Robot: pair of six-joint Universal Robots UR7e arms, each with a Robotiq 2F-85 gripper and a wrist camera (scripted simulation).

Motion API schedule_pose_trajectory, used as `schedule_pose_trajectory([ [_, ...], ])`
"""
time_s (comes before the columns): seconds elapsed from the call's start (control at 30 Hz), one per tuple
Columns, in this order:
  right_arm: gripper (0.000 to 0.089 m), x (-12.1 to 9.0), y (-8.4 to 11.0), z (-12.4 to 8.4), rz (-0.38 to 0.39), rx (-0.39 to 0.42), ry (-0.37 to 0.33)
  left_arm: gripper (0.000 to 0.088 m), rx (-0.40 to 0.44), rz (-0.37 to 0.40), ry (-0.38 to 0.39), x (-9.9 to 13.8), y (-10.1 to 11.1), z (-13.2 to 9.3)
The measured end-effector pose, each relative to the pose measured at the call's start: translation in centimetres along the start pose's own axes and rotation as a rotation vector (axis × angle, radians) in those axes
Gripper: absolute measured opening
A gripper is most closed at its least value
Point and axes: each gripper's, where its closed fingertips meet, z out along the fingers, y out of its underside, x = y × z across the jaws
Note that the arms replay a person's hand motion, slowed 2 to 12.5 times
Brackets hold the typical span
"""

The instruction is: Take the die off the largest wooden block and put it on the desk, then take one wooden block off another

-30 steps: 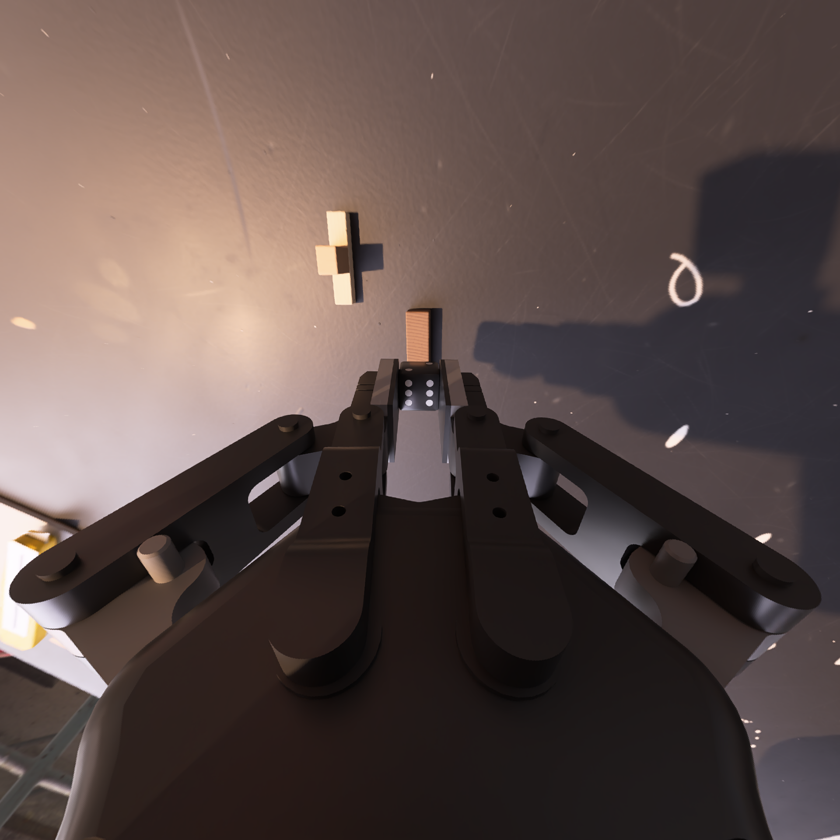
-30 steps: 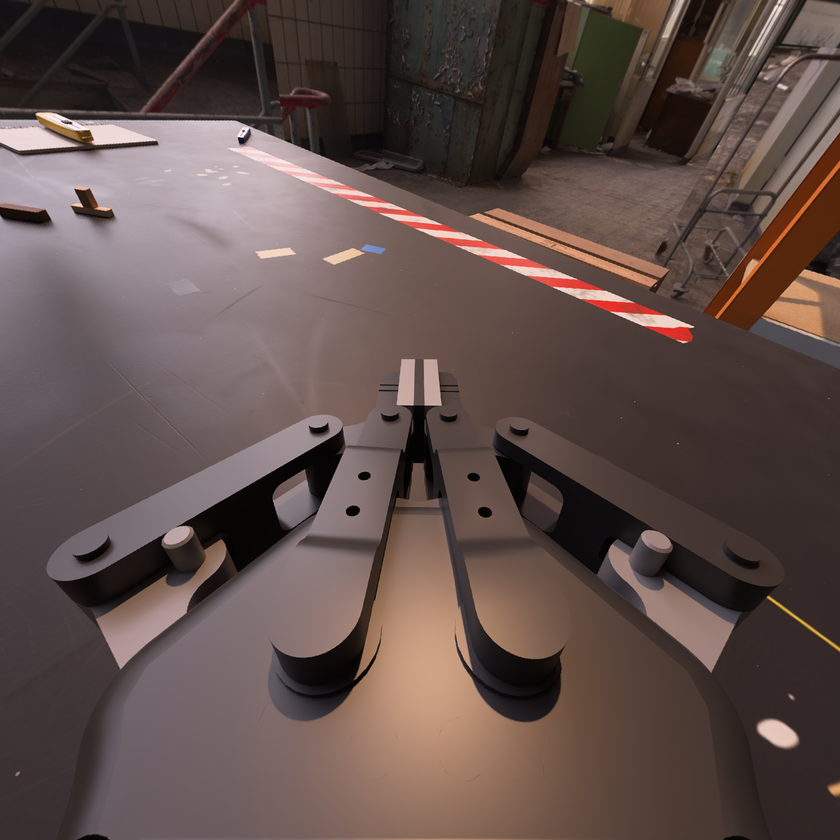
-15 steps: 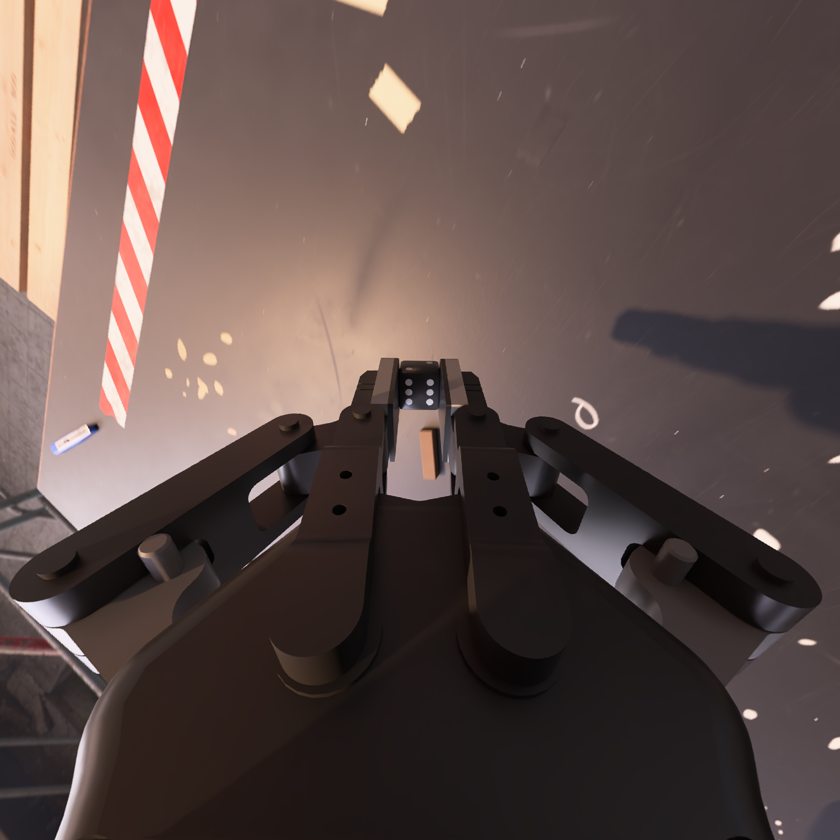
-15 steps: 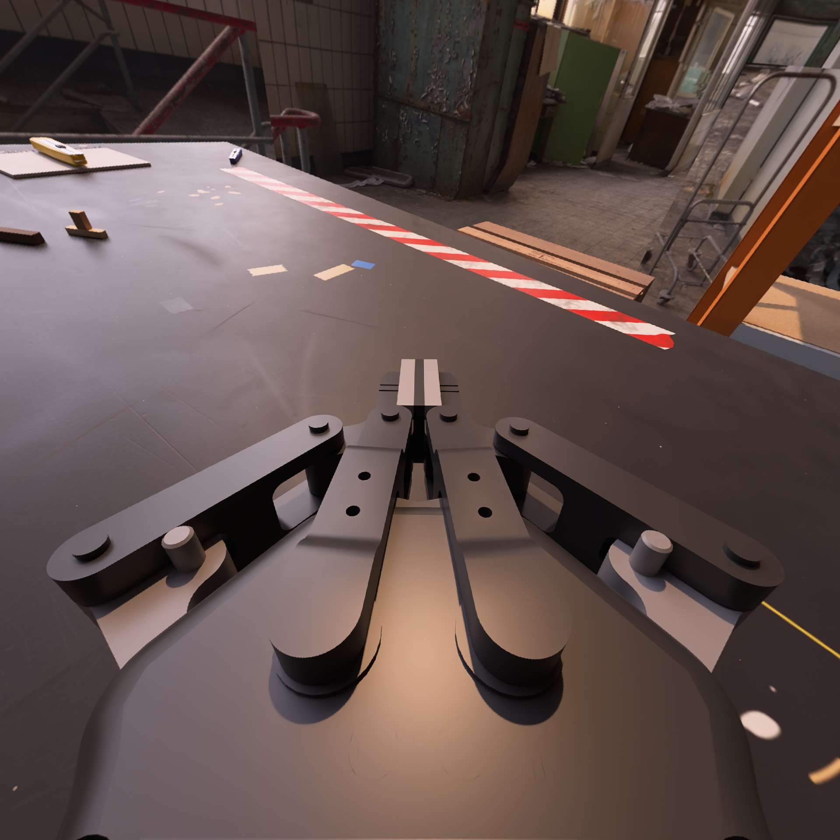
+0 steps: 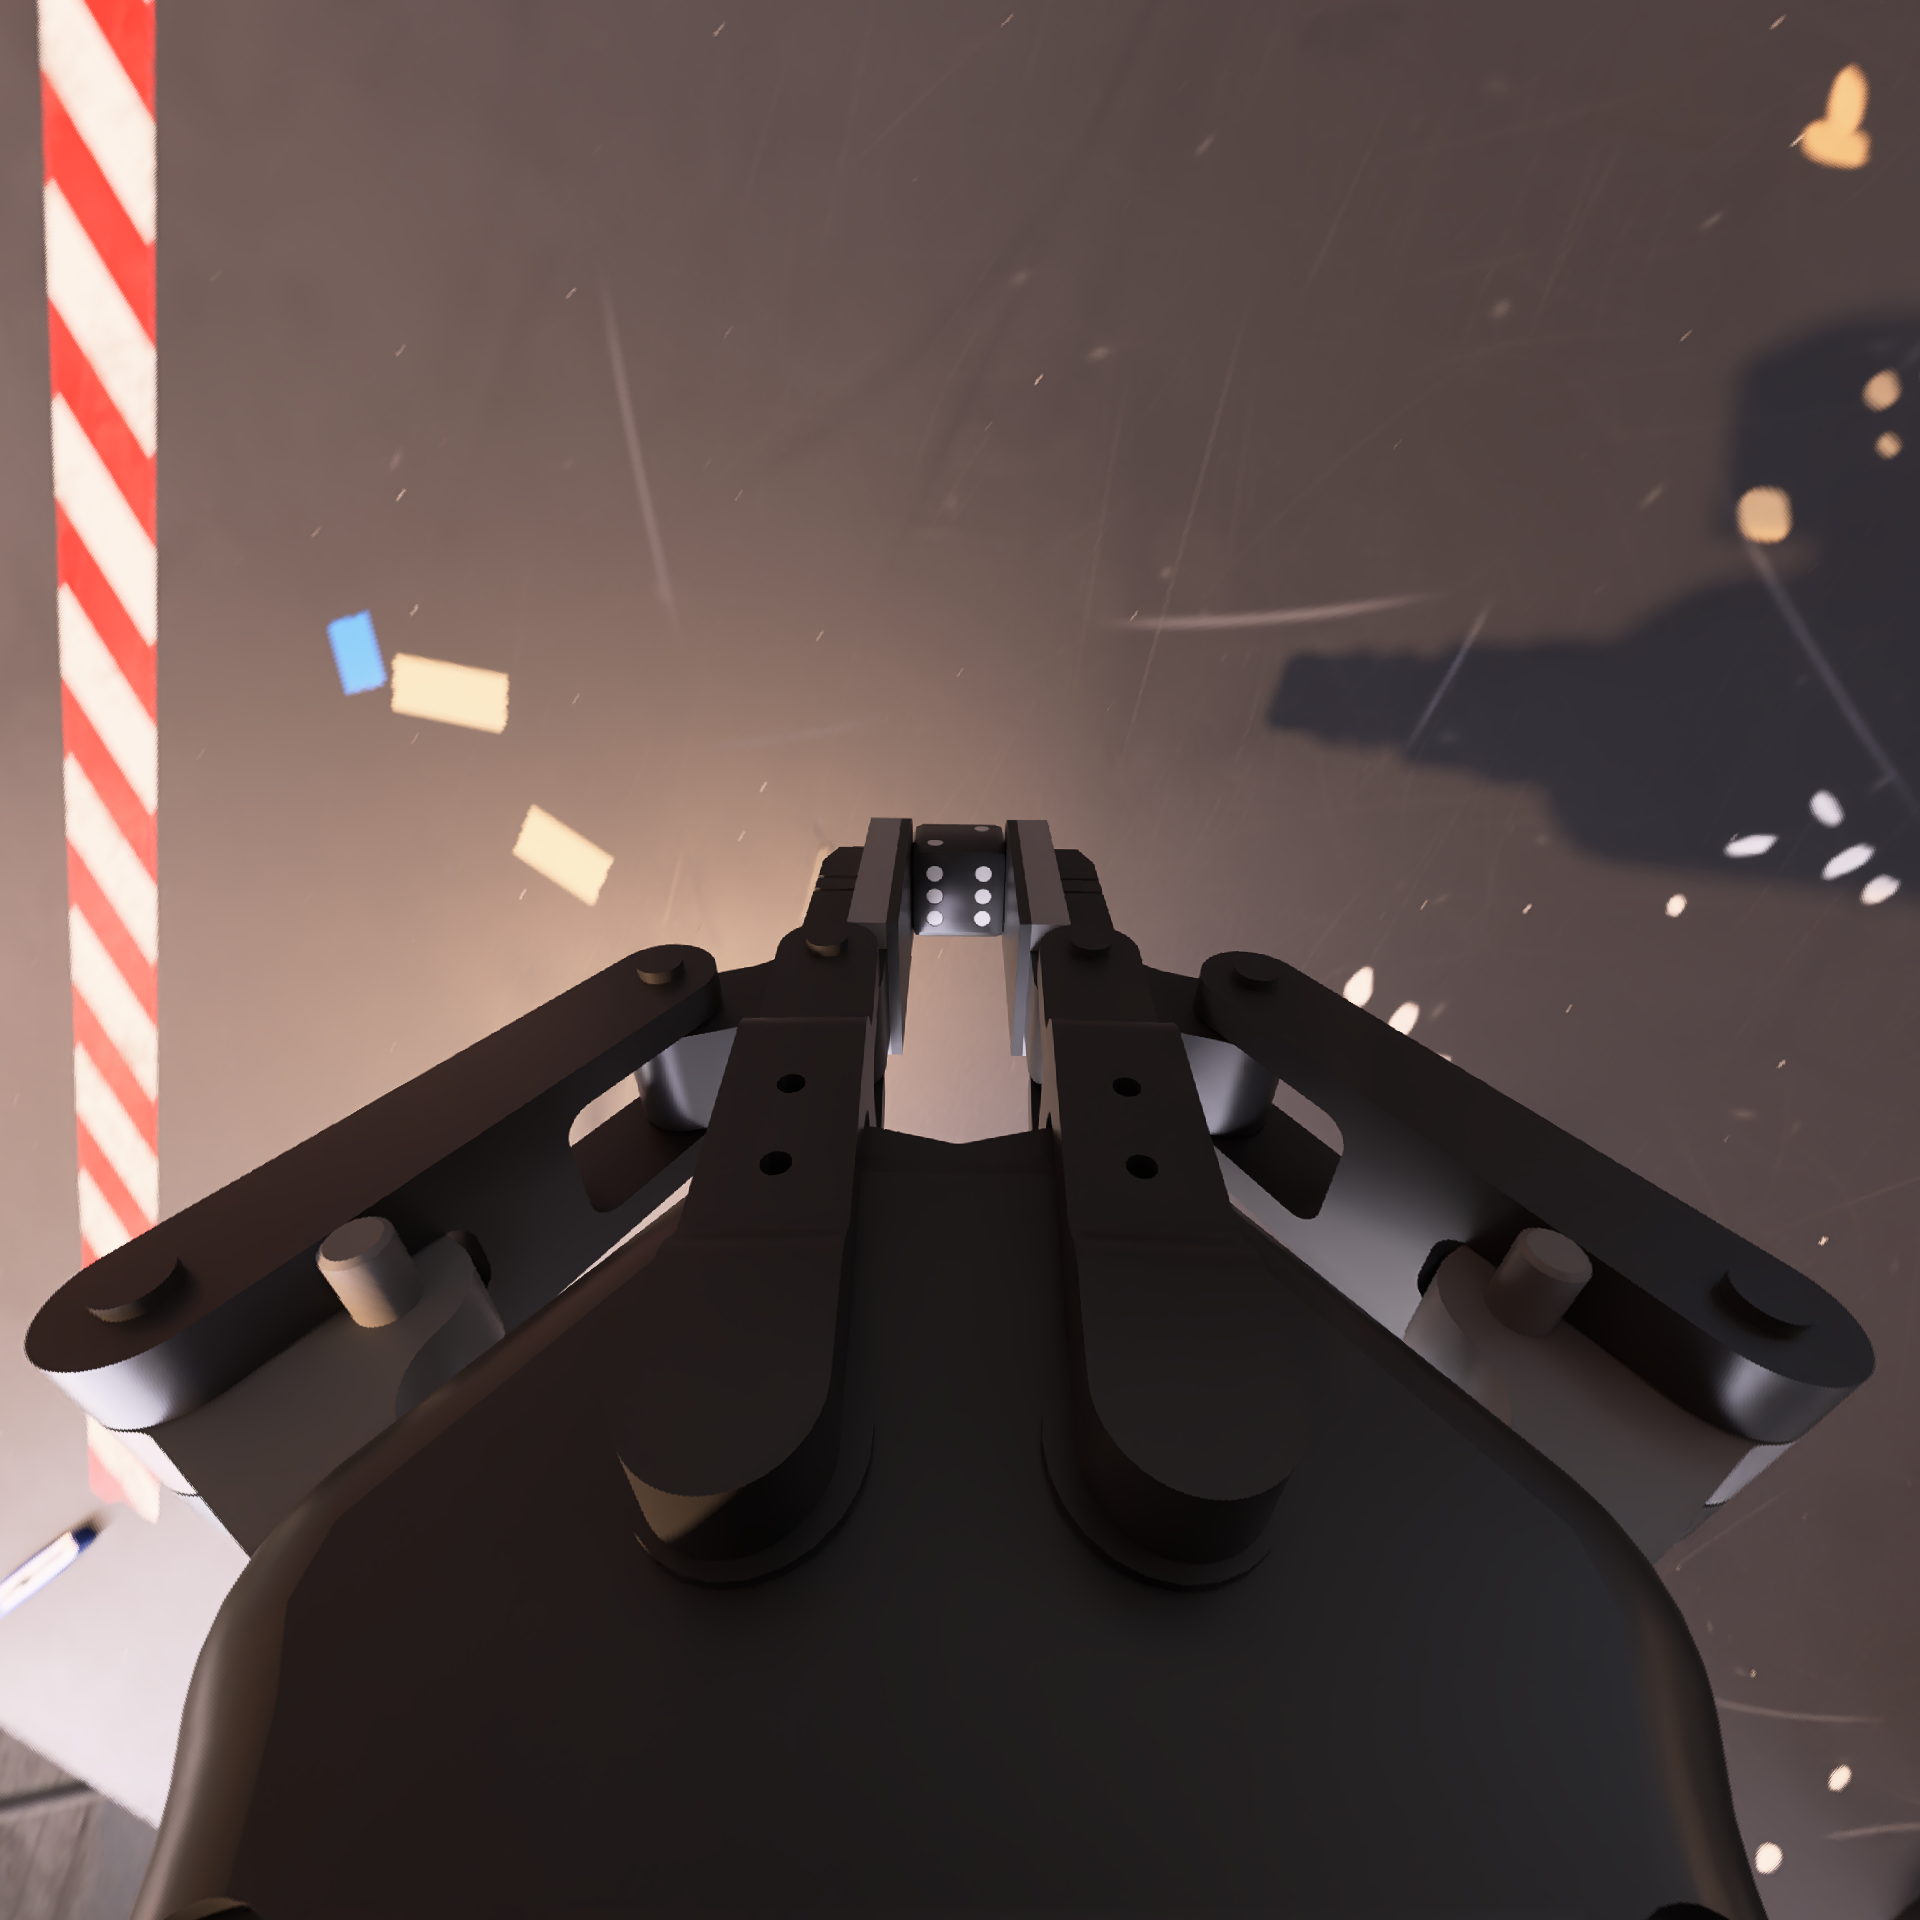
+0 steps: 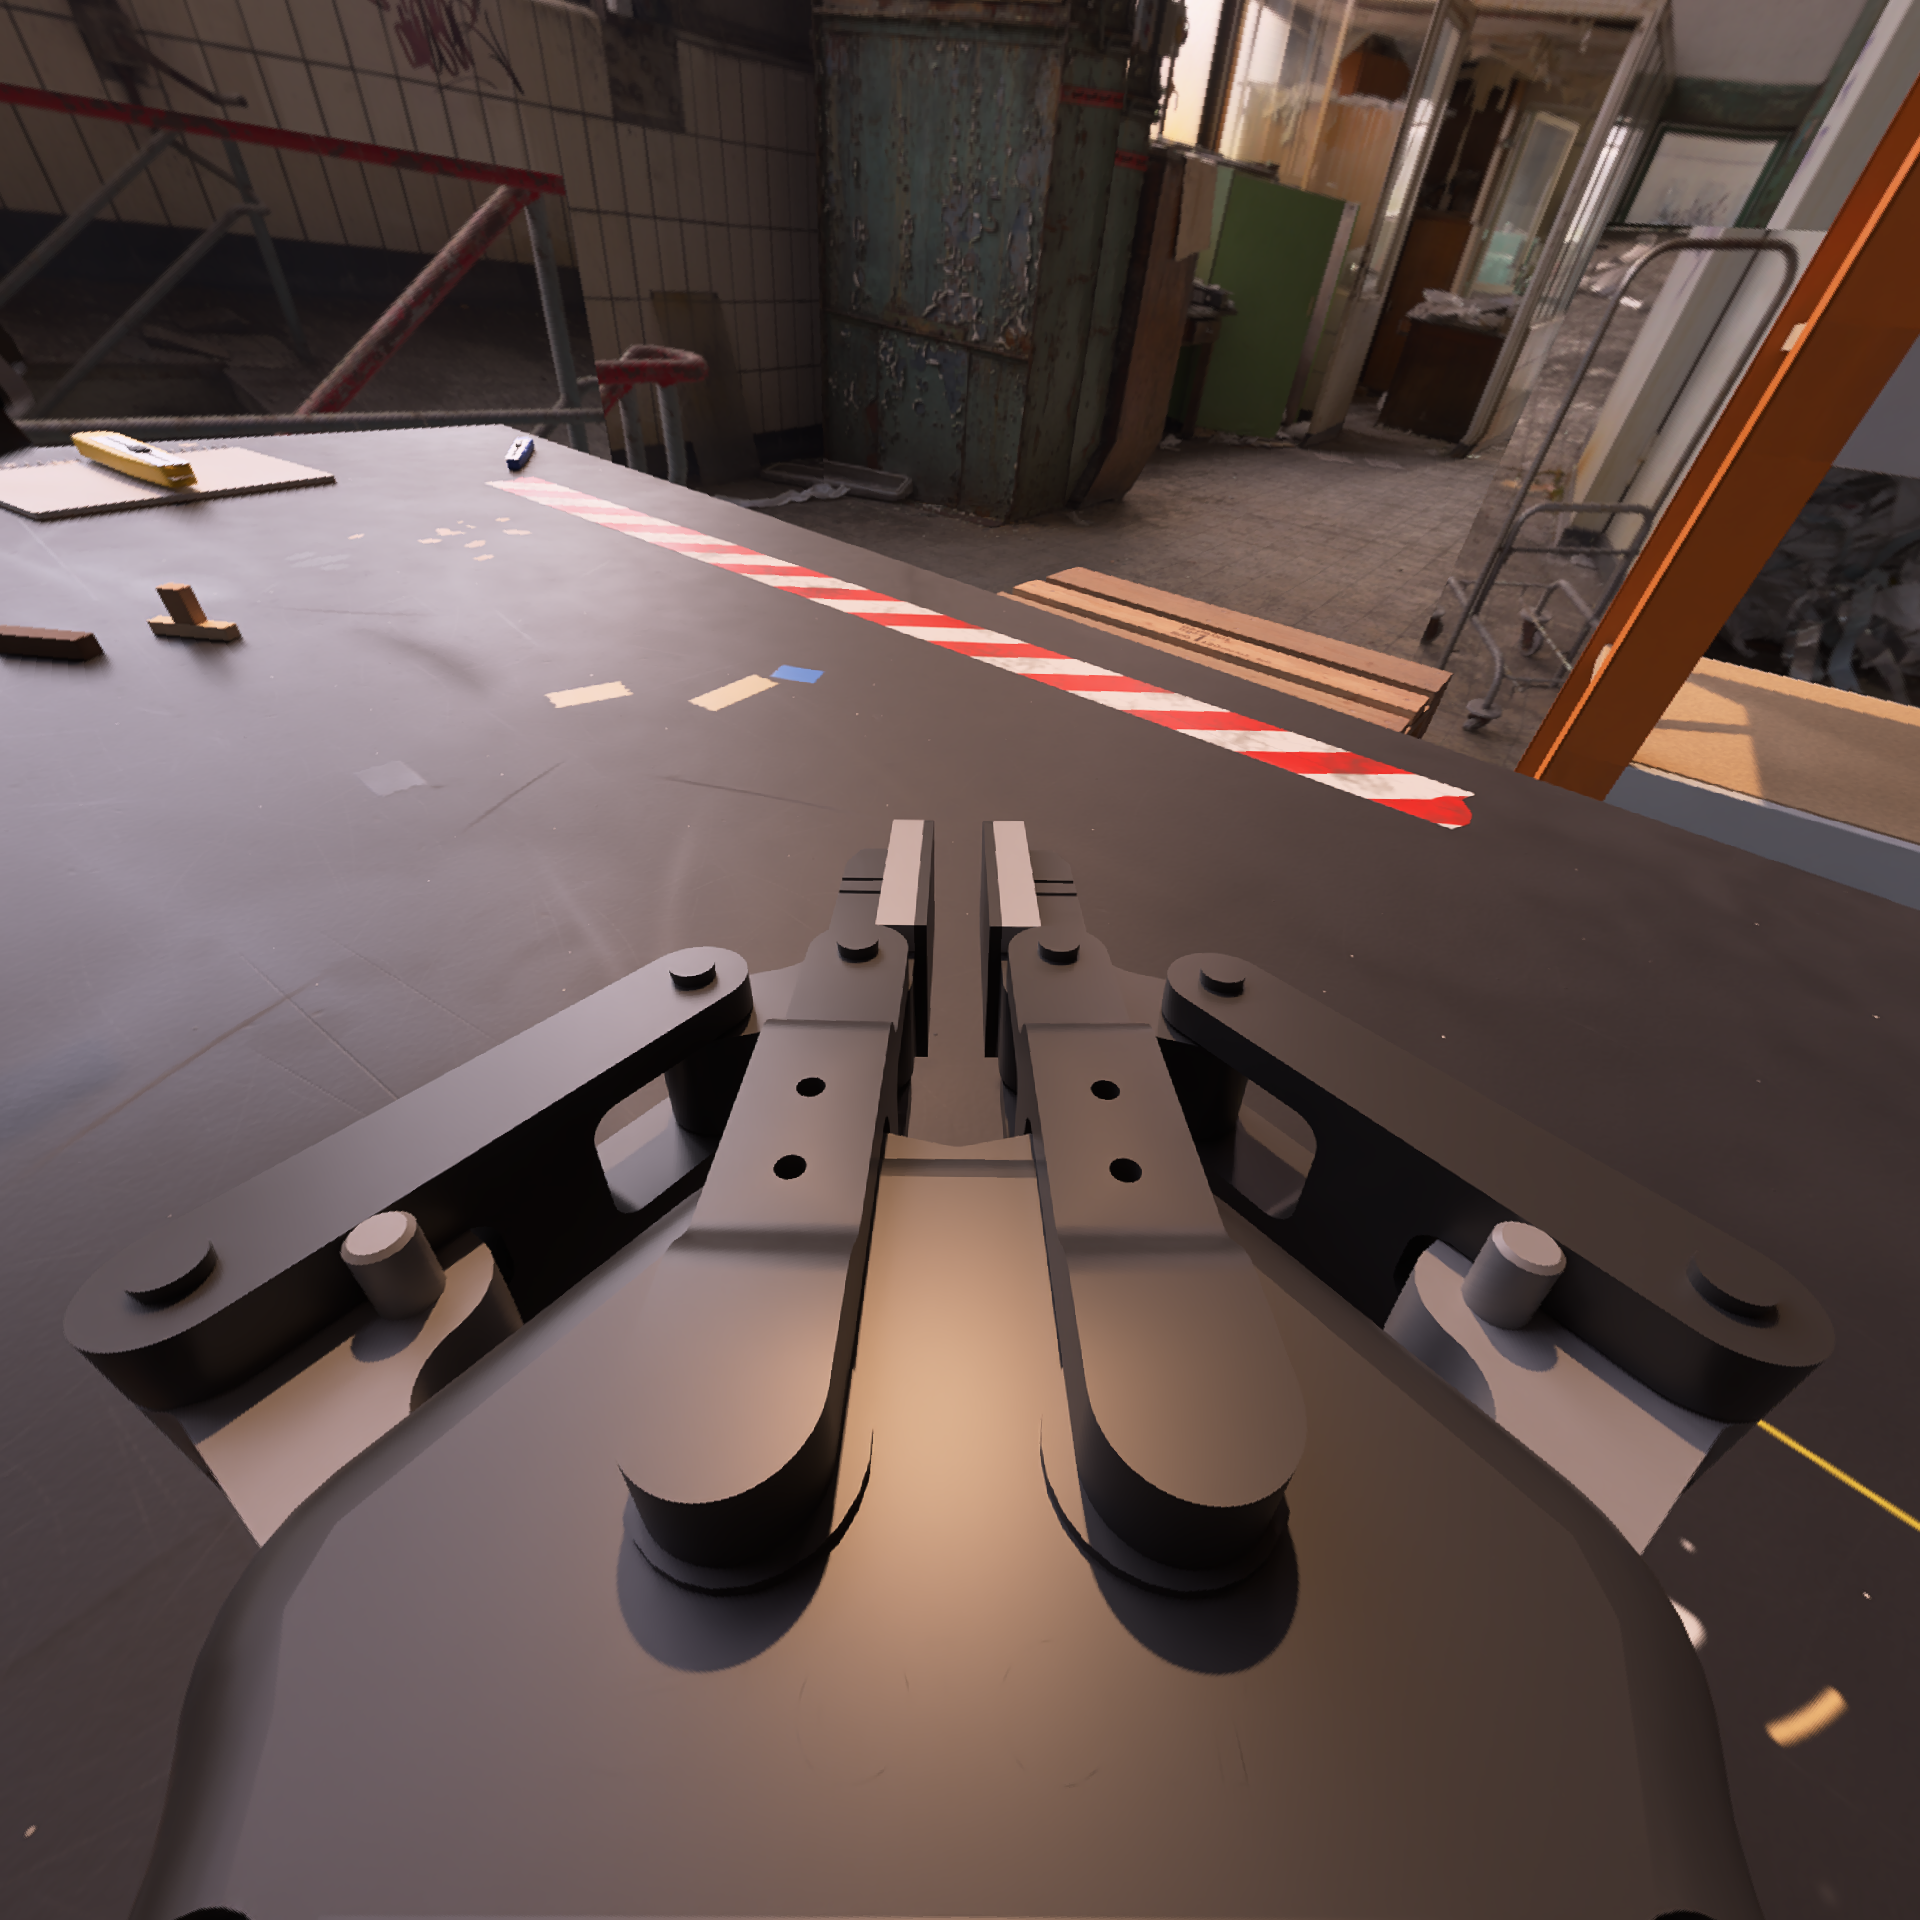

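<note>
My left gripper [image 5: 958,836] is shut on the black die [image 5: 958,883] with white pips and holds it above bare dark desk [image 5: 1143,468]. No wooden block shows in the left wrist view. In the right wrist view, the long dark brown block [image 6: 47,644] lies flat at the far left. Beside it a small block stands tilted on a pale flat block [image 6: 192,620]. My right gripper [image 6: 958,847] is far from them, low over the desk, empty, its fingers a narrow gap apart.
Red-and-white striped tape [image 5: 104,623] [image 6: 987,644] runs along the desk edge. Blue and beige tape patches [image 5: 449,693] [image 6: 732,691] lie on the desk. A yellow knife [image 6: 135,459] rests on a white board [image 6: 260,480] at the far corner, with a blue pen [image 6: 520,450] nearby.
My left gripper has carried the die away from the blocks toward the striped tape; the blocks have left its view. My right gripper's fingers, shut before, have parted slightly.
</note>
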Motion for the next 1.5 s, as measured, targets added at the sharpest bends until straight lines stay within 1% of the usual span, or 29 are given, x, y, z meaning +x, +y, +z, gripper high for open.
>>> schedule_pose_trajectory([
  [0.13, 0.0095, 0.4, -0.2, -0.2, 0.007, 0.008, 0.018, 0.0156, 0.013, 0.031, 0.057, 1.8, -2.8, 2.7],
  [0.23, 0.0096, 0.9, -0.3, -0.4, 0.003, 0.012, 0.041, 0.0156, 0.015, 0.043, 0.089, 3.0, -4.4, 4.7],
  [0.37, 0.0093, 1.5, -0.4, -0.6, -0.005, 0.010, 0.082, 0.0156, 0.020, 0.046, 0.133, 4.3, -6.0, 7.1],
  [0.5, 0.0078, 2.2, -0.3, -0.8, -0.002, 0.005, 0.131, 0.0156, 0.018, 0.035, 0.168, 5.4, -7.1, 9.2],
  [0.6, 0.0058, 2.9, -0.3, -1.1, 0.006, 0.006, 0.177, 0.0156, 0.007, 0.032, 0.191, 6.1, -7.4, 10.6],
  [0.73, 0.0009, 3.9, -0.4, -1.5, 0.018, 0.017, 0.238, 0.0156, -0.008, 0.035, 0.217, 6.9, -7.5, 12.0],
  [0.9, 0.0000, 4.8, -0.8, -2.0, 0.036, 0.042, 0.295, 0.0156, -0.026, 0.035, 0.232, 7.5, -7.1, 13.1],
  [1.23, 0.0000, 5.9, -1.8, -2.9, 0.051, 0.103, 0.368, 0.0156, -0.032, 0.017, 0.247, 8.1, -6.5, 14.4],
  [1.5, 0.0000, 7.0, -2.5, -3.9, 0.053, 0.142, 0.453, 0.0156, 0.003, -0.008, 0.234, 8.0, -6.8, 14.7],
])
